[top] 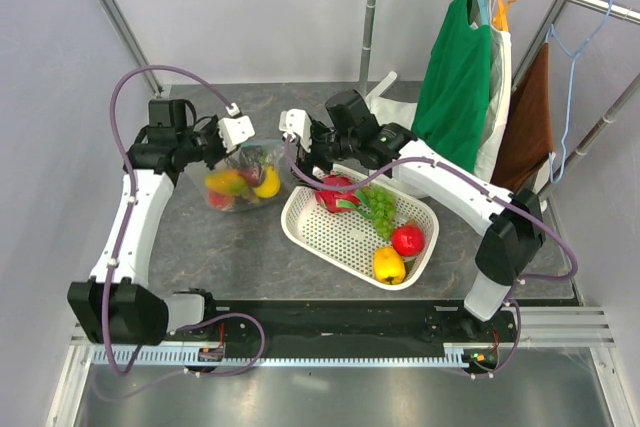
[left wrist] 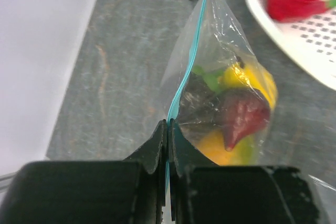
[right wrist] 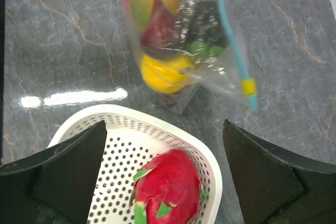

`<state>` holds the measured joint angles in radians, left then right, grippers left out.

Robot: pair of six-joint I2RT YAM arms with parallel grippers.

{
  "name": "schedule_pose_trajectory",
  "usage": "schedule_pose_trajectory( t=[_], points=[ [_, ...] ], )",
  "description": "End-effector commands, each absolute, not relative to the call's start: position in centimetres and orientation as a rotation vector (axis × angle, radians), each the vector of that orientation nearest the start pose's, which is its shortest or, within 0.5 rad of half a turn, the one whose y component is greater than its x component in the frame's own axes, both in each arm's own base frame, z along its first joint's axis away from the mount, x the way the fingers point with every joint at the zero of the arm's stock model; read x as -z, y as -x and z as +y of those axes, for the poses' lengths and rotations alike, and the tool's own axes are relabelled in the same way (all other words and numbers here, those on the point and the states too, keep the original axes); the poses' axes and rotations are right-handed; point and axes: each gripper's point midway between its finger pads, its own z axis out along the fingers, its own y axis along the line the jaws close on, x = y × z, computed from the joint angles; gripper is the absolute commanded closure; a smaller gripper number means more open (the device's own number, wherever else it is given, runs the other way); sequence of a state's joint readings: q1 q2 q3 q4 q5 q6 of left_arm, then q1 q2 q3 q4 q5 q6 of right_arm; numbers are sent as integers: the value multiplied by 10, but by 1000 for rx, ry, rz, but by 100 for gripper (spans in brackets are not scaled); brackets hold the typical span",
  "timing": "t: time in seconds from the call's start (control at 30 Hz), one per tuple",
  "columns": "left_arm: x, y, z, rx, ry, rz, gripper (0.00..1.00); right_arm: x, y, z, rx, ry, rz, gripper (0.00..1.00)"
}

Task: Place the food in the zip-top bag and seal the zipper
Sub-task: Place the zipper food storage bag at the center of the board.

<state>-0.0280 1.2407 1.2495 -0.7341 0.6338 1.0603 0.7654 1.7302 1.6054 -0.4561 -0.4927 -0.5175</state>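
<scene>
left tool (left wrist: 168, 129) was clamped tight on the teal zipper (left wrist: 189, 61), seemingly to steady the bag (left wrist: 220, 40) of fruit (left wrist: 244, 114) standing on the surface (left wrist: 121, 51) beside the basket (right wrist: 121, 119), while the right tool (right wrist: 164, 129) hung wide apart above, gripping nothing.

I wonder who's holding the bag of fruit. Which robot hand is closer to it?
Left. The left gripper is pinched on the zip-top bag's zipper. The right gripper is open, apart from it, above the basket's rim.
</scene>
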Motion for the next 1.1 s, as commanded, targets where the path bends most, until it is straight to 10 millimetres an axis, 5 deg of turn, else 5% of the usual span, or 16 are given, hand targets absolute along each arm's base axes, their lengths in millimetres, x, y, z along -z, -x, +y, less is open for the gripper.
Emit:
schedule_pose_trajectory(
  t=[0.0,0.07,0.1,0.2,0.23,0.27,0.37,0.43,0.53,0.6,0.63,0.7,0.73,0.77,0.83,1.07],
  points=[
    [-310,-407,-71,-83,-1277,1463,98,-300,-315,382,-703,1344,1509,2],
    [-313,-435,-59,-80,-1257,1447,98,-308,-317,379,-719,1297,1525,2],
    [-336,-449,-56,-108,-1245,1401,98,-310,-319,377,-718,1284,1529,2],
    [-358,-484,-49,-115,-1251,1338,98,-315,-322,371,-720,1253,1542,2],
    [-351,-498,-47,-94,-1262,1337,98,-313,-323,368,-716,1248,1551,2],
    [-371,-502,-46,-116,-1272,1294,98,-313,-326,365,-704,1238,1557,2],
    [-380,-514,-46,-134,-1311,1231,98,-310,-327,359,-696,1230,1570,2],
    [-367,-513,-50,-122,-1363,1209,98,-308,-326,357,-693,1231,1575,2],
    [-329,-503,-52,-73,-1427,1249,98,-306,-326,354,-691,1230,1579,2],
    [-287,-487,-49,-13,-1444,1346,98,-303,-326,352,-682,1230,1585,2],
    [-248,-472,-49,41,-1468,1414,98,-303,-325,352,-682,1233,1583,2],
    [-225,-450,-46,45,-1487,1463,98,-303,-324,350,-676,1238,1580,2],
    [-189,-430,-47,105,-1504,1527,98,-302,-325,349,-672,1238,1580,2],
    [-176,-420,-46,126,-1505,1553,98,-302,-325,348,-671,1237,1583,2],
    [-156,-395,-44,173,-1487,1607,98,-301,-324,346,-670,1240,1582,2],
    [-130,-324,-54,310,-1489,1681,98,-302,-319,344,-671,1237,1583,2]
  ],
)
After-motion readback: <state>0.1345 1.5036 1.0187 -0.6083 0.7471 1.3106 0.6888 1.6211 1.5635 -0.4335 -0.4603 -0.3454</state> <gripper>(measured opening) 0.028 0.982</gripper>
